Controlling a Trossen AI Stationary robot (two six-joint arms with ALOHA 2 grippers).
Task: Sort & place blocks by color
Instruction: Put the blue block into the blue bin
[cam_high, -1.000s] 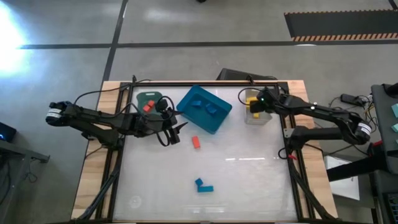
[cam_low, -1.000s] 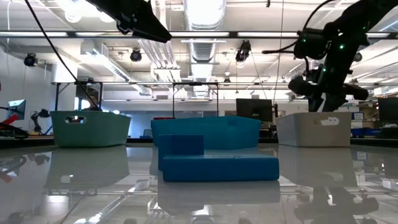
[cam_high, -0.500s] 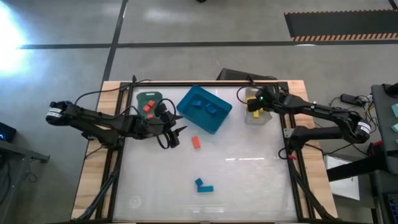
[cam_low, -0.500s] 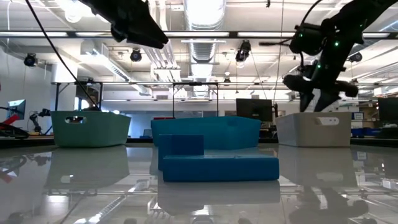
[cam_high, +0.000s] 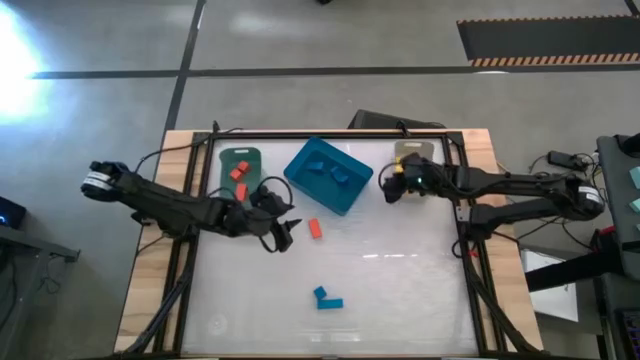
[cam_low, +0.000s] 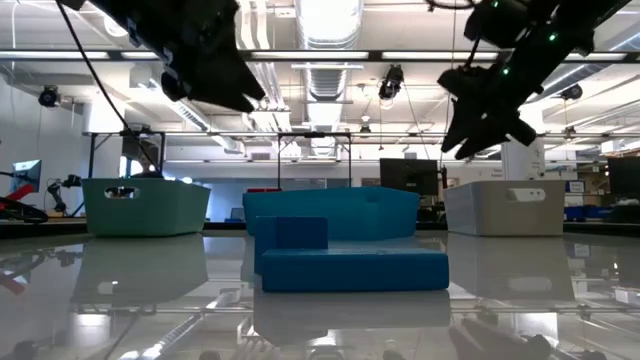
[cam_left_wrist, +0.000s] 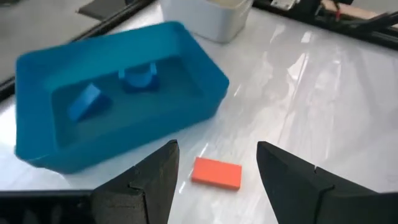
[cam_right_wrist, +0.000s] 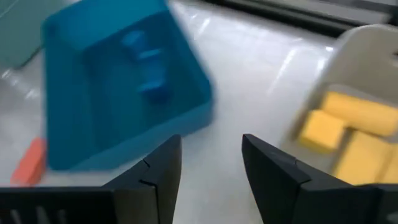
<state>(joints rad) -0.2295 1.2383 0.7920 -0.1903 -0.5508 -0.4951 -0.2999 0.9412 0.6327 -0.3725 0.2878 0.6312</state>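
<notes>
Glossy white table top (cam_high: 400, 290) carried a flat orange-red rectangular block (cam_left_wrist: 216, 172) near its centre and two blue blocks (cam_high: 327, 298) toward the near edge. Held blue blocks inside the smooth blue plastic bin (cam_left_wrist: 186, 62), yellow ones inside the grey bin (cam_right_wrist: 367, 56). Left gripper (cam_left_wrist: 214, 171) hovered spread to the left of the orange-red block, empty. Right gripper (cam_right_wrist: 208, 165) hung parted, empty, between blue and grey bins.

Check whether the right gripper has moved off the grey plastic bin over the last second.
Yes. The right gripper, earlier above the grey plastic bin, now hangs over bare table beside it, toward the blue plastic bin, its jaws open and empty.
</notes>
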